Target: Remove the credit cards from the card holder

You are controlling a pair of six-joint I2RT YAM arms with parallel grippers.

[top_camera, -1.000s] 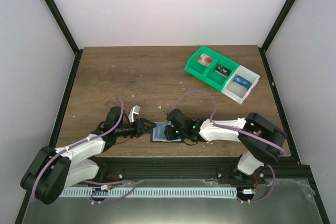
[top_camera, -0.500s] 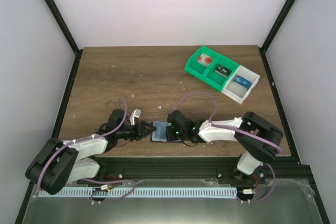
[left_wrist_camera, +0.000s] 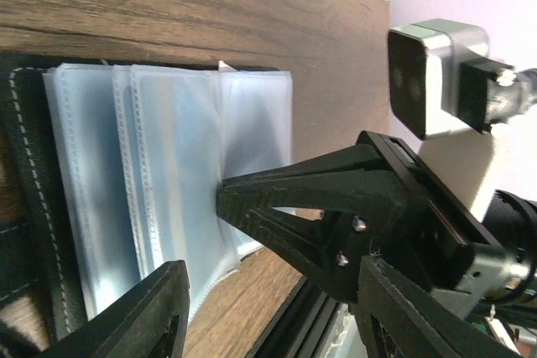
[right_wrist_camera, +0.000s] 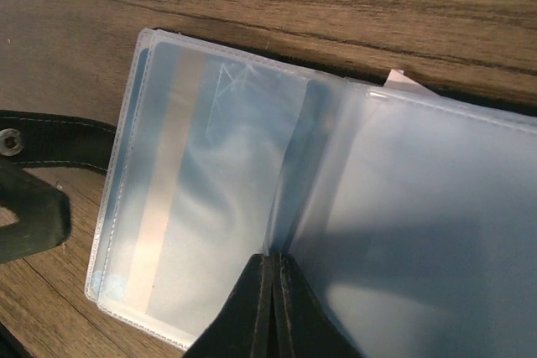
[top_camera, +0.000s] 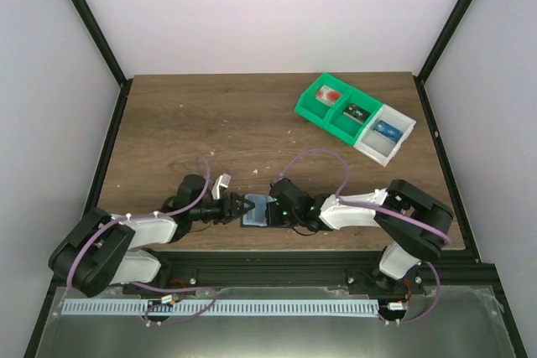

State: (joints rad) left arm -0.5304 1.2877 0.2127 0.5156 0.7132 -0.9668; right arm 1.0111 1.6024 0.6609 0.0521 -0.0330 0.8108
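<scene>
1. The card holder (top_camera: 256,210) lies open on the desk (top_camera: 210,123), close to its near edge and between the two arms; a tug toward the arm bases could drag it over that edge, since nothing visibly pins its black cover
2. The left end effector (top_camera: 236,206) is spread wide, just beside the holder's left side and holding nothing; closing there, it may catch several clear sleeves at once rather than a card
3. The right end effector (right_wrist_camera: 273,274) has its fingers pressed together, tip on the fold between sleeves; whether a leaf is pinched cannot be told. Lifting from here could raise the whole wallet
4. A card (right_wrist_camera: 164,199) with a pale stripe sits inside the left sleeve; the slick plastic may let the fingers slip, or the card may jam at the stitched edge
5. The compartment trays (top_camera: 354,116) stand well apart at the far right, so a loosely held card could drop on the way
</scene>
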